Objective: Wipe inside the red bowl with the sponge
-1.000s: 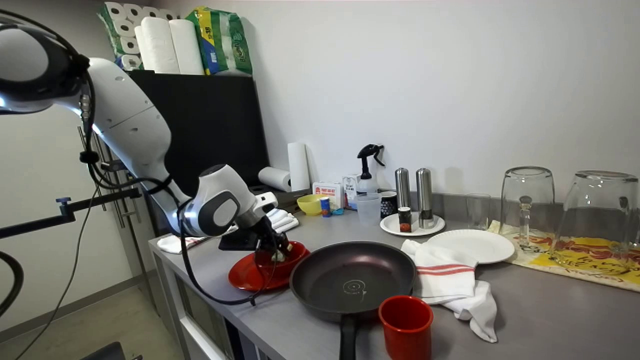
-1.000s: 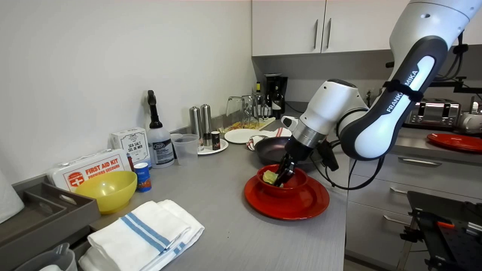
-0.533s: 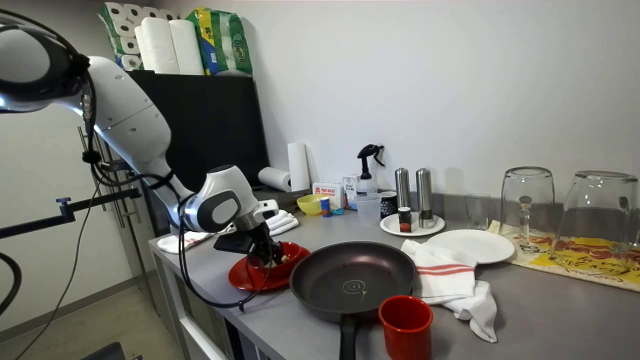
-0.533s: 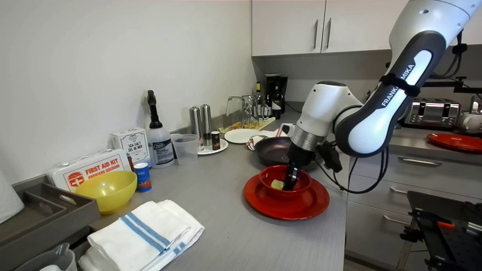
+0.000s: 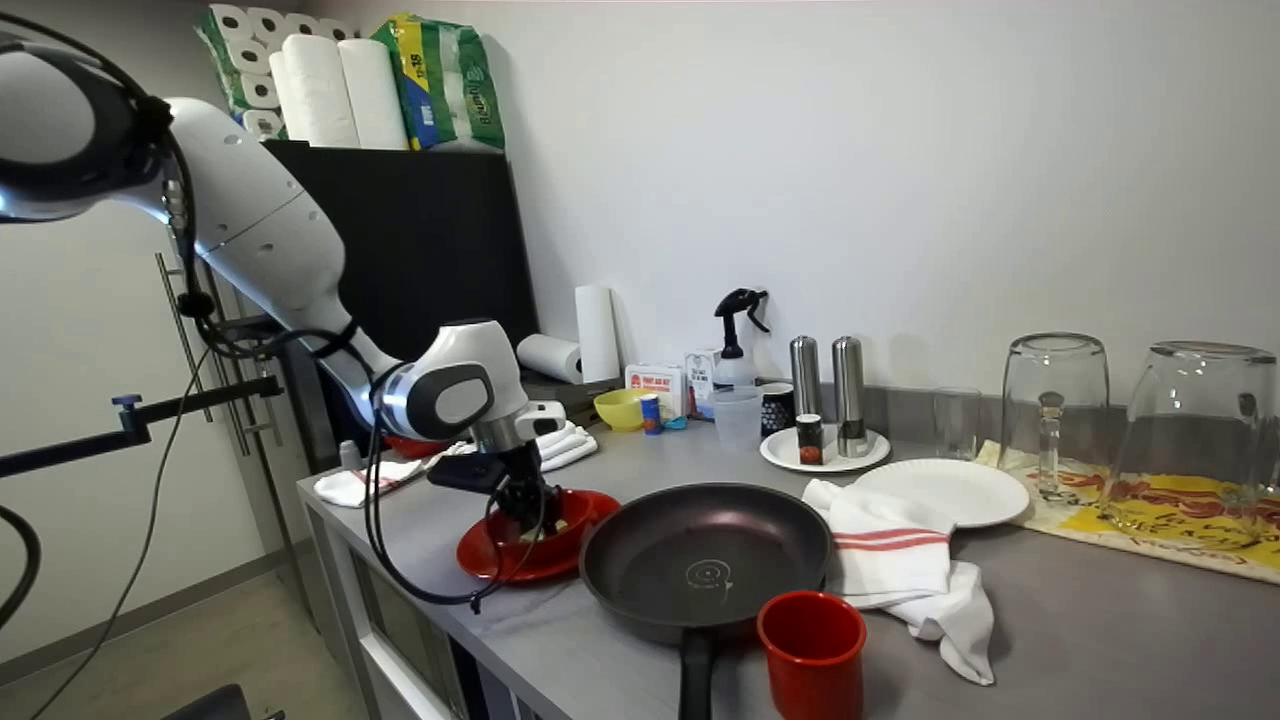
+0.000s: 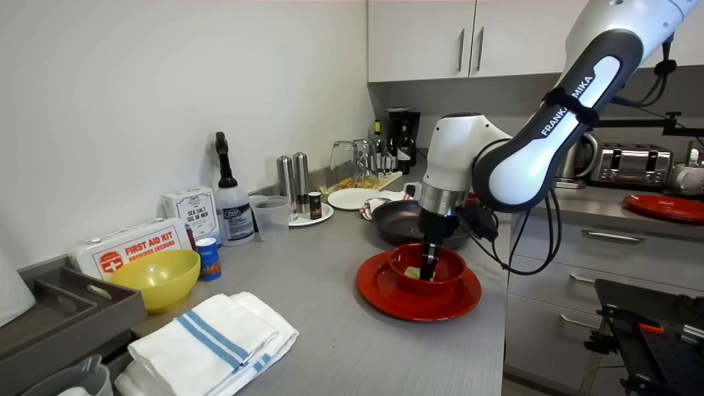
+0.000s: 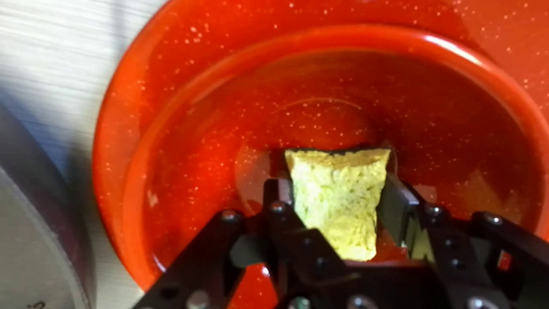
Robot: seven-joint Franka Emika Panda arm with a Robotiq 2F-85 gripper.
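Observation:
In both exterior views the red bowl (image 6: pixel 443 284) rests on a wider red plate (image 6: pixel 379 291). My gripper (image 7: pixel 339 197) reaches down into the bowl and is shut on the sponge (image 7: pixel 343 201), a yellow-green block squeezed between the dark fingers (image 7: pixel 388 206). The wrist view has the sponge low over the bowl's floor; whether it touches cannot be told, since its lower face is hidden. Only a small bit of the sponge (image 6: pixel 412 272) shows beside the gripper in an exterior view. The wrist is nearly upright above the bowl.
A black frying pan (image 5: pixel 705 570) stands close beside the plate, with a red cup (image 5: pixel 812 655) by its handle. Folded white towels (image 6: pixel 212 341) and a yellow bowl (image 6: pixel 159 278) lie elsewhere on the counter. The counter's edge (image 6: pixel 504 341) runs near the plate.
The bowl has slid a little across the plate, toward the counter's edge, along with my gripper and the sponge. My wrist has swung from a slant to nearly upright.

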